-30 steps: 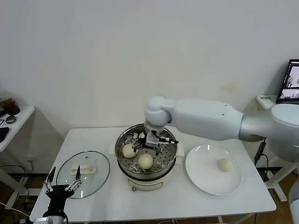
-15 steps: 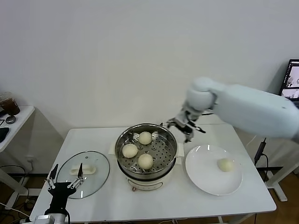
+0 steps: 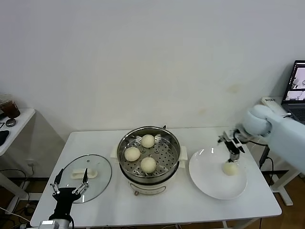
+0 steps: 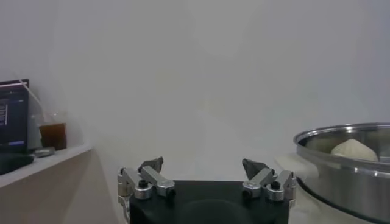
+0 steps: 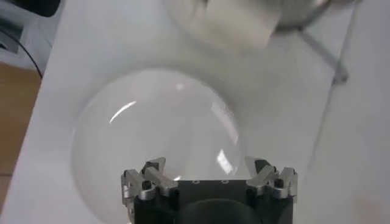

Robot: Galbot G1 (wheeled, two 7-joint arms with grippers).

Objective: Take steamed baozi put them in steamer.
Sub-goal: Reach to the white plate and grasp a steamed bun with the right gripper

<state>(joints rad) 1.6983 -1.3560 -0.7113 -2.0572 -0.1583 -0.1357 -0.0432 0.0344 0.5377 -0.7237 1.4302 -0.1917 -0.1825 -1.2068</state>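
Note:
The steamer stands mid-table with three baozi on its perforated tray: one at the back, one at the left, one at the front. A fourth baozi lies on the white plate to the right. My right gripper hovers open and empty above that baozi; its wrist view shows the open gripper over the plate, the baozi hidden. My left gripper is parked open at the table's front left, and its wrist view shows the steamer and one baozi.
A round glass lid with a white handle lies left of the steamer. A side table with a cup stands far left. A laptop sits at the far right, beyond the table edge.
My right gripper left the steamer, swung right and came over the plate. A third baozi now lies at the back of the tray. The left arm barely moved.

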